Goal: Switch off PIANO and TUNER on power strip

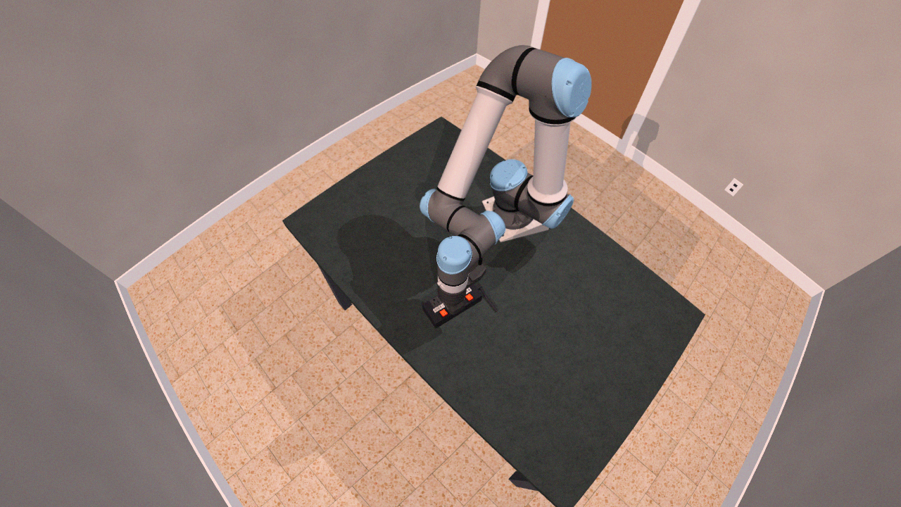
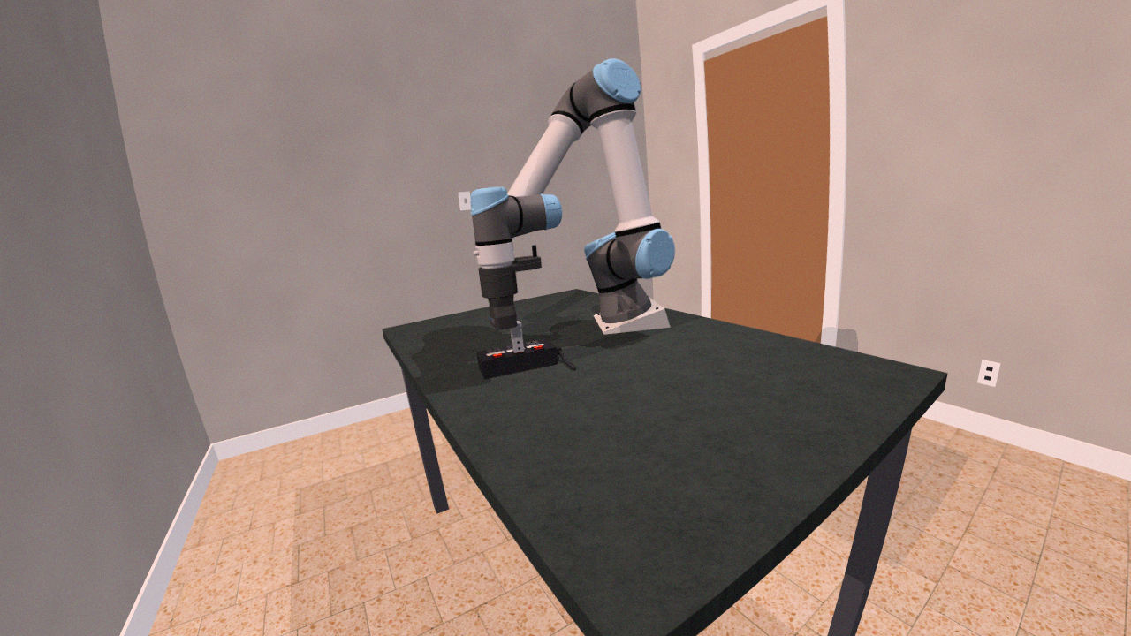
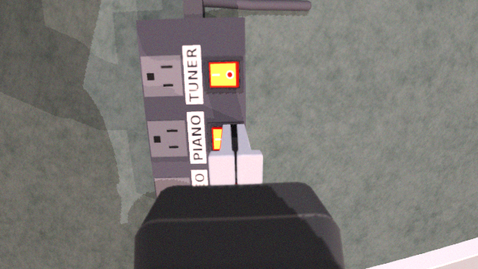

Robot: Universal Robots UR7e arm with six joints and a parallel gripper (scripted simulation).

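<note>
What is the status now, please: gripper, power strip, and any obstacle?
Gripper shut, empty, tips over the PIANO switch. TUNER switch lit, untouched. Power strip flat on the table. Nothing in the way.

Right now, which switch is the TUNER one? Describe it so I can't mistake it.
Find the power strip lying on the dark table, under the shut gripper. The TUNER switch is the lit rocker nearest the cord end, fully in view; the PIANO switch beside it is half hidden behind the fingers.
</note>
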